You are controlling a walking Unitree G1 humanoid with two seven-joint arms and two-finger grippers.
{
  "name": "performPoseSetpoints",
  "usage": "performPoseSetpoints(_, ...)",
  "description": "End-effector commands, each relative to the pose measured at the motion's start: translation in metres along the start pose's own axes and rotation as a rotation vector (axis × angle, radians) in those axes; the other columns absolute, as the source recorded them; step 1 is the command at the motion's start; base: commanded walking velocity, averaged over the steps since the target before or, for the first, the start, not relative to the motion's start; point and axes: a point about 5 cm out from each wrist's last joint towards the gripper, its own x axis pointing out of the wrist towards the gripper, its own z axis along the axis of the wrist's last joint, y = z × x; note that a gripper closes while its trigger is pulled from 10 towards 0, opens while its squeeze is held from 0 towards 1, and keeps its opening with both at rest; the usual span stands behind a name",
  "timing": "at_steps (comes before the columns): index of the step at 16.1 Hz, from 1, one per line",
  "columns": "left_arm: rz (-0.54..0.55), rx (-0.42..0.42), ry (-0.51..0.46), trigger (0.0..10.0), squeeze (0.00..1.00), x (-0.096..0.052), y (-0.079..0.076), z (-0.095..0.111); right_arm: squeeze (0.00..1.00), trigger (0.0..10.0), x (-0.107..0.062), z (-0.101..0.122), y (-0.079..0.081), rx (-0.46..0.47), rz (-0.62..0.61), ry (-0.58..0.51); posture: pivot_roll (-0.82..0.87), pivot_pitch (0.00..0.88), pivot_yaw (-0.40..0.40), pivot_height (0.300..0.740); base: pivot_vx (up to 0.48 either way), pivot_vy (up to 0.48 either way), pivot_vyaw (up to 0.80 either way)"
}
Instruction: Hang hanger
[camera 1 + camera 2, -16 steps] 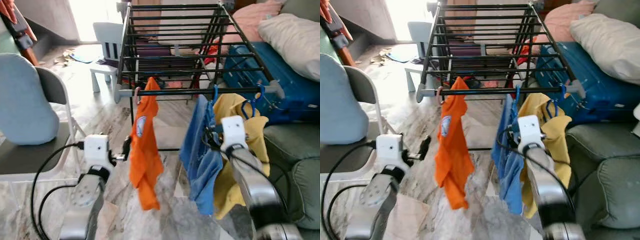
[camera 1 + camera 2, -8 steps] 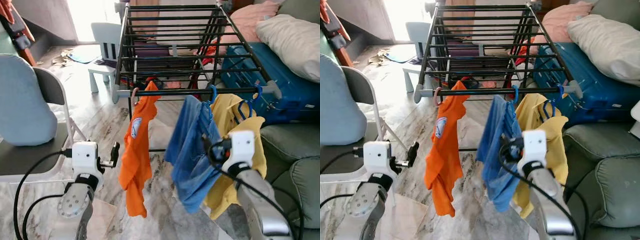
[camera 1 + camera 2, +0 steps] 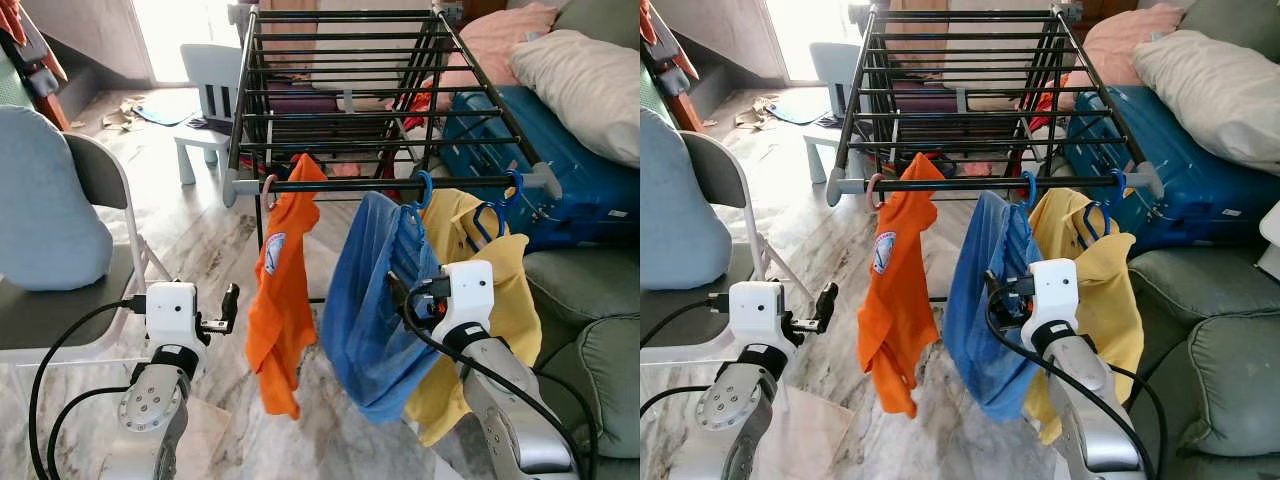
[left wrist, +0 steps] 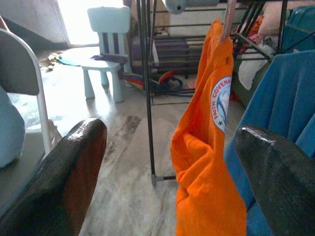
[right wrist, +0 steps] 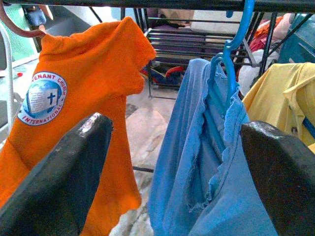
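Right wrist view looks along the right end effector (image 5: 167, 162), whose two black fingers (image 5: 54, 177) stand wide apart with nothing between them. Just ahead and above it hangs the blue hanger (image 5: 227, 59), hook already over the front rail (image 3: 400, 184) of the drying rack (image 3: 340, 60), carrying the blue garment (image 3: 375, 300). In the left eye view the right end effector (image 3: 400, 297) sits against that garment's lower part, below the hook; whether a finger touches the cloth I cannot tell.

The relation that matters: the hanger lies up and slightly forward of the right end effector, its hook's long axis upright, crossing the level rail. The right arm is much the nearer. The left end effector (image 3: 228, 306) is spread open and empty, off to the far side of the orange shirt (image 3: 282, 300), which hangs on its own pink hanger (image 3: 268, 190). Beyond the blue garment, away from both, a yellow shirt (image 3: 500, 300) hangs on the same rail.

Judged from this, the hanging looks done, and the right arm's next need is to draw clear without snagging the blue cloth
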Motion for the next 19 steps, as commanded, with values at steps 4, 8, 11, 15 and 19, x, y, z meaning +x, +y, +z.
performPoseSetpoints(4, -0.004, 0.001, -0.014, 10.0, 0.0, 0.001, -0.002, 0.005, 1.0, 10.0, -0.001, 0.005, 0.001, 0.008, 0.002, -0.011, -0.12, 0.016, -0.012, 0.74, -0.275, 0.0, 0.0)
performPoseSetpoints(8, -0.006, 0.002, -0.013, 10.0, 0.0, 0.003, -0.002, 0.006, 1.0, 10.0, -0.001, 0.004, 0.001, 0.014, -0.004, -0.006, -0.12, 0.016, -0.012, 0.74, -0.287, 0.0, 0.0)
performPoseSetpoints(11, -0.008, 0.001, -0.008, 10.0, 0.0, 0.004, -0.002, 0.005, 0.88, 10.0, 0.001, 0.005, 0.003, 0.023, 0.003, -0.008, -0.12, 0.02, -0.012, 0.74, -0.286, 0.0, 0.0)
performPoseSetpoints(15, -0.007, -0.001, -0.012, 10.0, 0.0, 0.006, -0.002, 0.006, 0.0, 10.0, 0.002, 0.008, 0.006, 0.048, 0.038, -0.024, -0.12, 0.019, -0.009, 0.74, -0.216, 0.0, 0.0)
performPoseSetpoints(19, 0.035, 0.029, -0.008, 10.0, 0.0, 0.009, 0.005, 0.003, 0.0, 10.0, 0.001, 0.01, 0.011, 0.042, 0.085, -0.038, -0.12, 0.012, -0.006, 0.74, 0.0, 0.0, 0.4)
